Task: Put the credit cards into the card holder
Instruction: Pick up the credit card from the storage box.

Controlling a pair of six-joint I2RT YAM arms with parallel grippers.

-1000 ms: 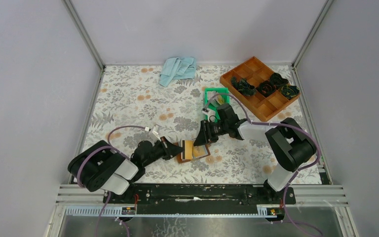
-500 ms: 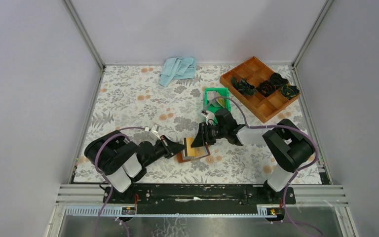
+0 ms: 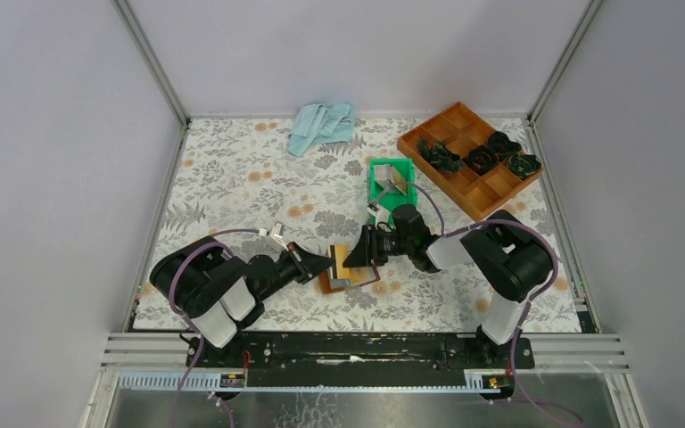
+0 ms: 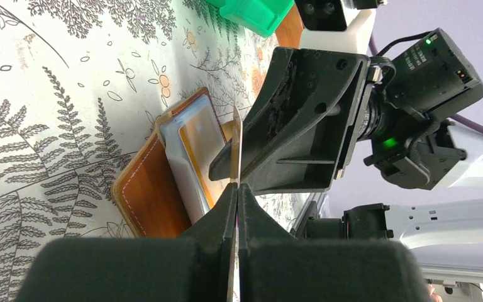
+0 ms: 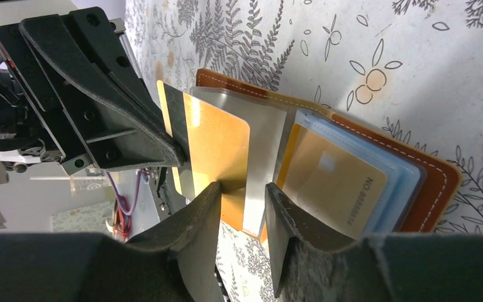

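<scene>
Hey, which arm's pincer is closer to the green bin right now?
Right. The right pincer sits in front of the green bin, slightly left; the left pincer lies beyond that, farther from the bin, shut on a gold card.

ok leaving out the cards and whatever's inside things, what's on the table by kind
light blue crumpled cloth: 1
green plastic bin: 1
orange-brown wooden compartment tray: 1
brown leather folding card holder: 1
total: 4
</scene>
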